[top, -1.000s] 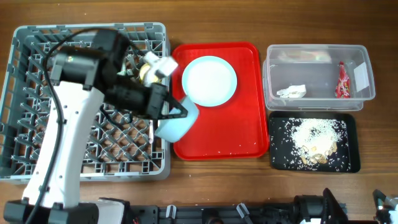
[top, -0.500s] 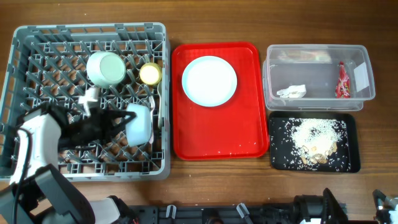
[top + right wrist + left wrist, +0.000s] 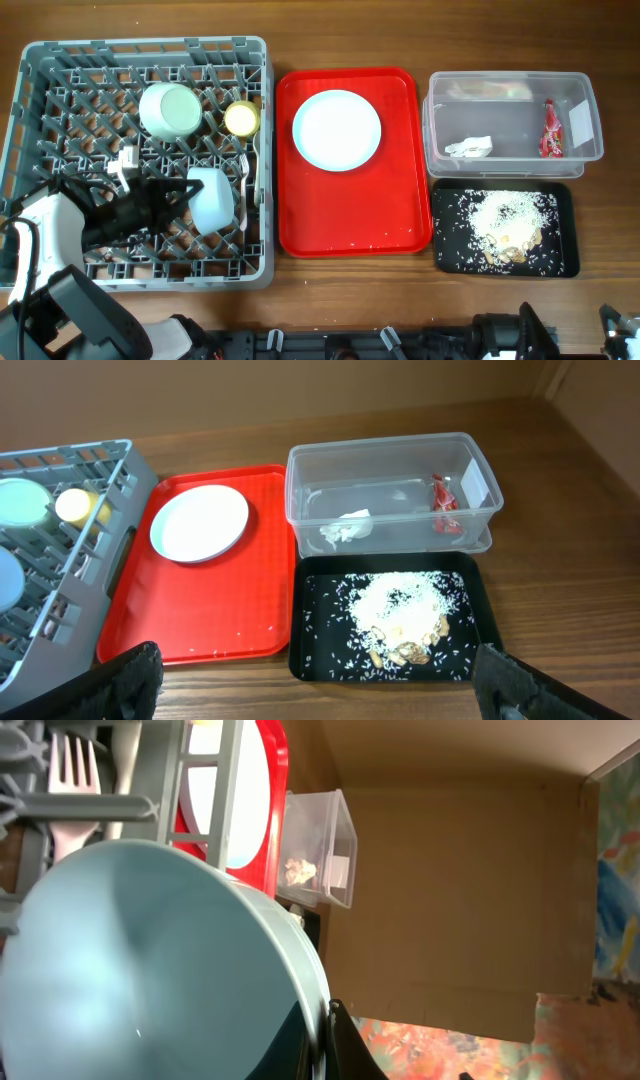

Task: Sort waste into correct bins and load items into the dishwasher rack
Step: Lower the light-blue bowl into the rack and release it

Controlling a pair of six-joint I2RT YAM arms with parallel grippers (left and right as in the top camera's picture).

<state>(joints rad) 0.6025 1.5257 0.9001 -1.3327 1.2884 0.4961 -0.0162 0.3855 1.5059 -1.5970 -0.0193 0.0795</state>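
Left gripper [image 3: 180, 195]: low over the front of the rack [image 3: 40, 60], closed on the rim of a teal bowl [image 3: 213, 198]. In the left wrist view, one dark finger [image 3: 345, 1045] pressed against the bowl's edge; other finger hidden.
Bowl: on its side among the pegs, near the rack's right wall, front half.
Right gripper [image 3: 315, 665]: fingers spread wide, empty, high over the table's front edge, facing the trays.
Second bowl [image 3: 170, 110]: in the rack's rear half, mouth down or sideways; cannot tell which.
Cup [image 3: 241, 118]: yellow, just right of the second bowl, beside the rack's right wall.
Fork [image 3: 70, 780]: white, lying in the rack beside the held bowl; seen in the left wrist view.
Plate [image 3: 337, 130]: pale blue, on the rear half of the red tray [image 3: 345, 215], between rack and bins.
Tub [image 3: 510, 78]: clear, rear right; holding a red wrapper [image 3: 548, 130] at its right end and a white tissue [image 3: 468, 148] toward its left.
Black tray [image 3: 445, 250]: just in front of the tub; holding scattered rice [image 3: 512, 212] with brownish scraps [image 3: 510, 250] at the front.
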